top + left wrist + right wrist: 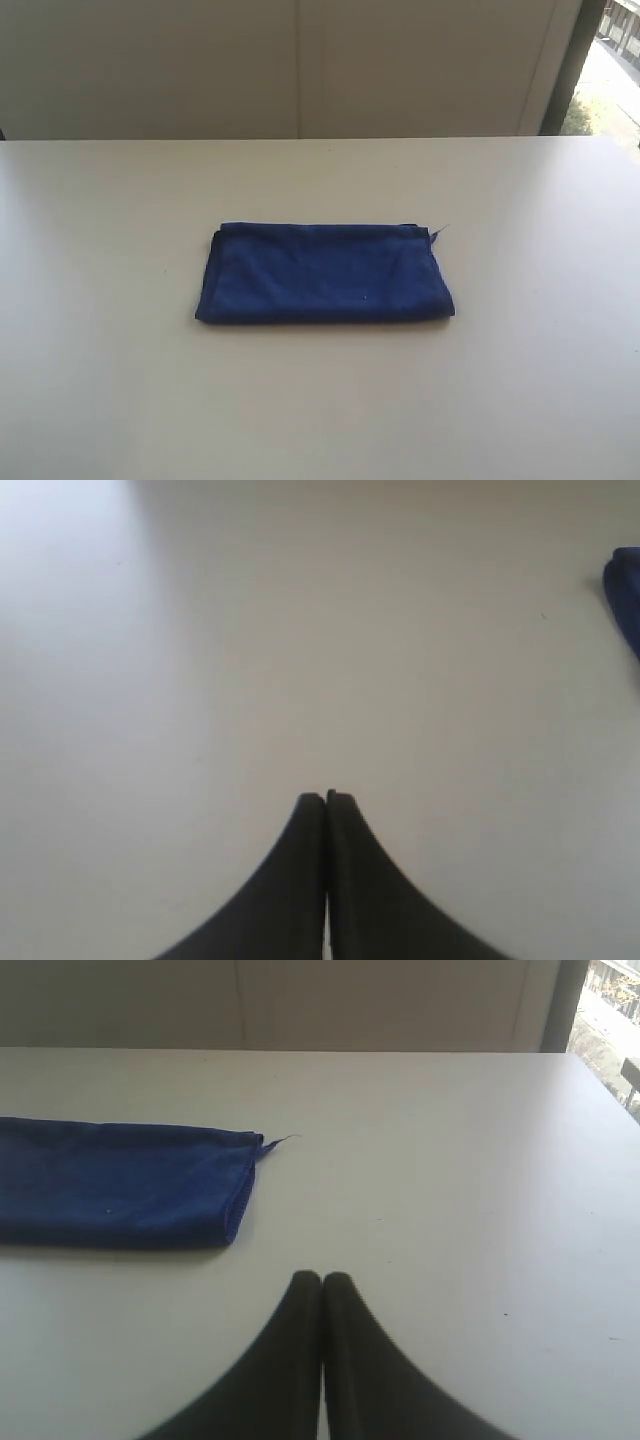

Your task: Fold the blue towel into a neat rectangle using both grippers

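Centrally on the pale desk (120,380), well apart from every edge, the blue towel (325,272) lies flat as a folded rectangle, its long sides parallel to the far edge, with a loose thread (441,230) protruding at its far right corner. Left gripper (326,798): fingers pressed together with nothing between them, over bare desk surface, only a corner of the towel visible off to one side. Right gripper (321,1278): fingers likewise closed flush on nothing, held high above the desk, well away from the towel.
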Motion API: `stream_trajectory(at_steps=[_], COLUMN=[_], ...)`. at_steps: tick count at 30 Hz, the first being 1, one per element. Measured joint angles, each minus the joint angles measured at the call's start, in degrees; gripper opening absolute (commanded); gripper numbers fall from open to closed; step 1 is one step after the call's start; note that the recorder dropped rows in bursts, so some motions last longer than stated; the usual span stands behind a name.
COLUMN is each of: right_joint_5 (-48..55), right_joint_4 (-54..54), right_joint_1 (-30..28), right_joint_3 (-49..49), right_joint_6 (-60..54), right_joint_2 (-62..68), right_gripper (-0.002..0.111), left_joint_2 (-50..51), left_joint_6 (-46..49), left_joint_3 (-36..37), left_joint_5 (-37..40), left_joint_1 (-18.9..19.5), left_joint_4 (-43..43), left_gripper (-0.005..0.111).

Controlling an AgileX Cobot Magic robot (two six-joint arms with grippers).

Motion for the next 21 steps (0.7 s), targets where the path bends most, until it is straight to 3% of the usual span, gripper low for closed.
stream_trajectory(at_steps=[13,18,21], right_joint_5=[0.0,0.0,0.0], right_joint_4=[0.0,0.0,0.0], right_joint_1=[0.0,0.0,0.0], right_joint_3=[0.0,0.0,0.0], right_joint_6=[0.0,0.0,0.0], right_joint_2=[0.0,0.0,0.0], right_gripper=[0.0,0.0,0.0], left_joint_2=[-2.05,-2.05,-2.05], left_joint_6=[0.0,0.0,0.0], left_joint_3=[0.0,0.0,0.0], left_joint_5=[0.41,-2.86,-2.95], left_joint_1=[-0.54,-6.86,-8.37], left_joint_4=[-0.11,-0.11,-0.11], left_gripper=[0.0,0.0,0.0])
